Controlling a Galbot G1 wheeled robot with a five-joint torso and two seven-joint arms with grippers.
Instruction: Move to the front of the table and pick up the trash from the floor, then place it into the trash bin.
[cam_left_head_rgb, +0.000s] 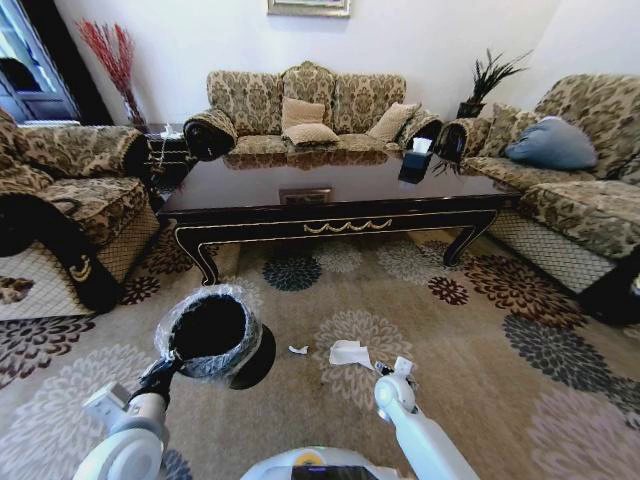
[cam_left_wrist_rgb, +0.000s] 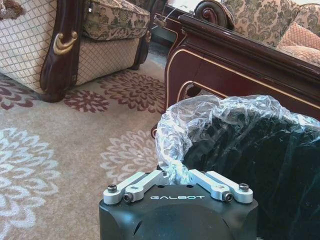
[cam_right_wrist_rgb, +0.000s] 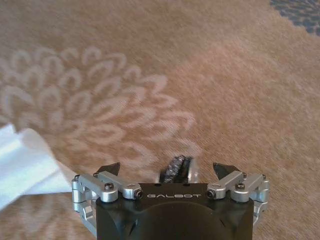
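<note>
L gripper (cam_left_wrist_rgb: 176, 176): clamped on bin (cam_left_head_rgb: 213, 335) rim. R gripper (cam_right_wrist_rgb: 167, 172): jaws apart over dark bit (cam_right_wrist_rgb: 176, 170), carpet (cam_right_wrist_rgb: 200, 75); paper (cam_left_head_rgb: 349, 352) beside.

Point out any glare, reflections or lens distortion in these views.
Head view: fisheye bowing at the edges; the glossy dark wood coffee table mirrors the sofa. Left wrist view: the black bin's crinkled translucent plastic liner glints, pinched by the left gripper. Right wrist view: even light on the carpet, no glare.
</note>
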